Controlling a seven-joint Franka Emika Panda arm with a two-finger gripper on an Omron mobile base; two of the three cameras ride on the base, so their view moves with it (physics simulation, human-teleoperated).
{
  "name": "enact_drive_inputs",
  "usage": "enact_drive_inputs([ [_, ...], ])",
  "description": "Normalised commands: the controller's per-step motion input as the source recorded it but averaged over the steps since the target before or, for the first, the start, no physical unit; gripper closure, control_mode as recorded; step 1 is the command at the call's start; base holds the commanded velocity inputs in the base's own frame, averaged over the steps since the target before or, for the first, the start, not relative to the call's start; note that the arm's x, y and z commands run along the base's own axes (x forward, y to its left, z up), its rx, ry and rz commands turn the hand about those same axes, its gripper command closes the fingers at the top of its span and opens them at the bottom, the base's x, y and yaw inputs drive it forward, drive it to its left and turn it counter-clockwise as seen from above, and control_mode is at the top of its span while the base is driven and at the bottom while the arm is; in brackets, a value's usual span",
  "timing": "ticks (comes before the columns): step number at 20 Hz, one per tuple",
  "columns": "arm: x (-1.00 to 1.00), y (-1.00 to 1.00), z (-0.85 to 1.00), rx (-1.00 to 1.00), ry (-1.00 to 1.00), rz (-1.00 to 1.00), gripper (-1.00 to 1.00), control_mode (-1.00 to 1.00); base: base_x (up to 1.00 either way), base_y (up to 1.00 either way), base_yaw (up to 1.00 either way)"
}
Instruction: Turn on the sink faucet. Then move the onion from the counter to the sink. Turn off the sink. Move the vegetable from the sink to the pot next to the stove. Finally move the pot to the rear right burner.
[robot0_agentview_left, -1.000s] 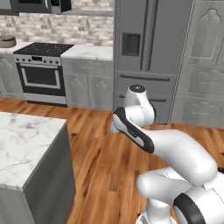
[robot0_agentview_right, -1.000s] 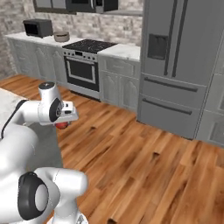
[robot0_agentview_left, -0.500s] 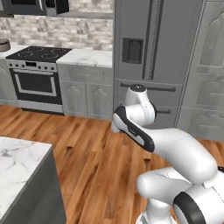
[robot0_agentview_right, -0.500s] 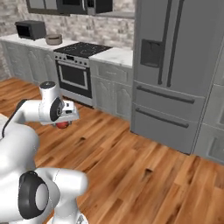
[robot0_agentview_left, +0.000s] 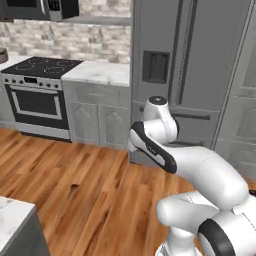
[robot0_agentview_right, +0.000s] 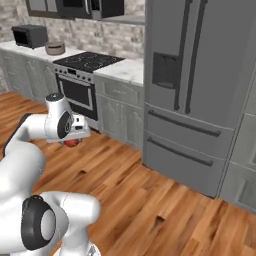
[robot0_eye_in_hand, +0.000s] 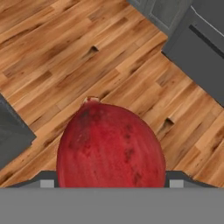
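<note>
— Where are you looking from in the two base views?

— From behind the arm, forward across the wood floor (robot0_agentview_left: 85, 195). In your left view the stove (robot0_agentview_left: 37, 95) sits at mid-left and the refrigerator (robot0_agentview_left: 200, 75) fills the upper right; your right view shares both, the stove (robot0_agentview_right: 82, 80) left, the refrigerator (robot0_agentview_right: 200, 90) right.

— And the hand view?

— It faces down at the floor (robot0_eye_in_hand: 65, 57), with the onion (robot0_eye_in_hand: 111, 148) pressed close to your lens.

The white arm (robot0_agentview_left: 165, 150) bends over wood floor (robot0_agentview_left: 75, 190) before the fridge (robot0_agentview_left: 190, 65).
</note>
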Motion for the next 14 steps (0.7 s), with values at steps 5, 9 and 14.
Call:
enact_drive_inputs([
  [5, 0.0, 0.0, 0.0, 0.0, 0.0, 0.0, 1.0, 1.0, 0.78, -0.15, 0.13],
  [9, 0.0, 0.0, 0.0, 0.0, 0.0, 0.0, 1.0, 1.0, 0.62, -0.05, 0.09],
  [14, 0.0, 0.0, 0.0, 0.0, 0.0, 0.0, 1.0, 1.0, 0.63, 0.16, 0.05],
])
